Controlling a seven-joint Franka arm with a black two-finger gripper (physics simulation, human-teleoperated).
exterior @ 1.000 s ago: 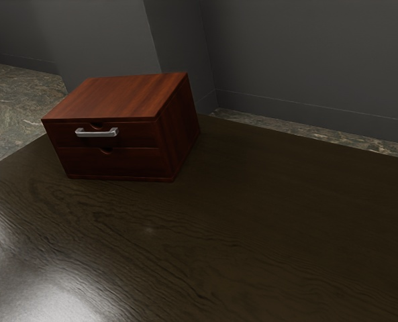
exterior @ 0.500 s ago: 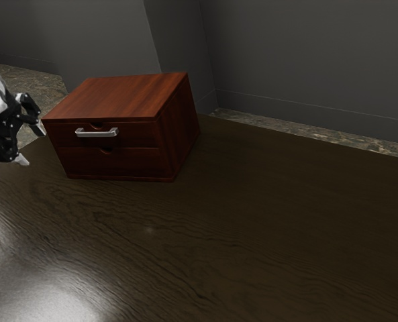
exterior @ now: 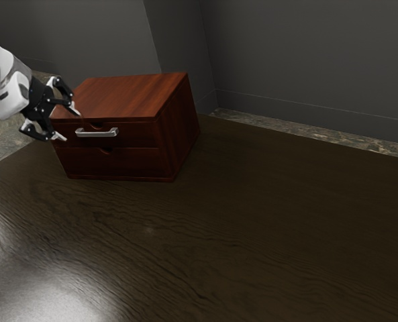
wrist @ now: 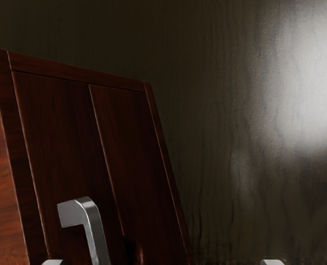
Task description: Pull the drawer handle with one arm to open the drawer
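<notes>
The tool (exterior: 63, 123) hangs with its fingers spread wide at the cabinet's (exterior: 152, 114) front corner. The handle (exterior: 96, 132) on the top drawer (exterior: 128, 133) lies just beside it at 3 o'clock, apart from both fingers. The drawer front sits flush. The cabinet stands on the bench (exterior: 252, 235).

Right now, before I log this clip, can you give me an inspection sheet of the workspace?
Surface: dark wooden table, glossy, with a glare patch near the exterior view's lower left.
Job's things: reddish wooden cabinet; its top drawer looks shut, and its metal handle is not gripped.
Clutter: nothing seen.
Jaws: open, at the end of the handle on the exterior view's left; contact cannot be told. The white arm comes in from that side.
Cables: nothing seen.
Surroundings: grey walls and a stone floor.
</notes>
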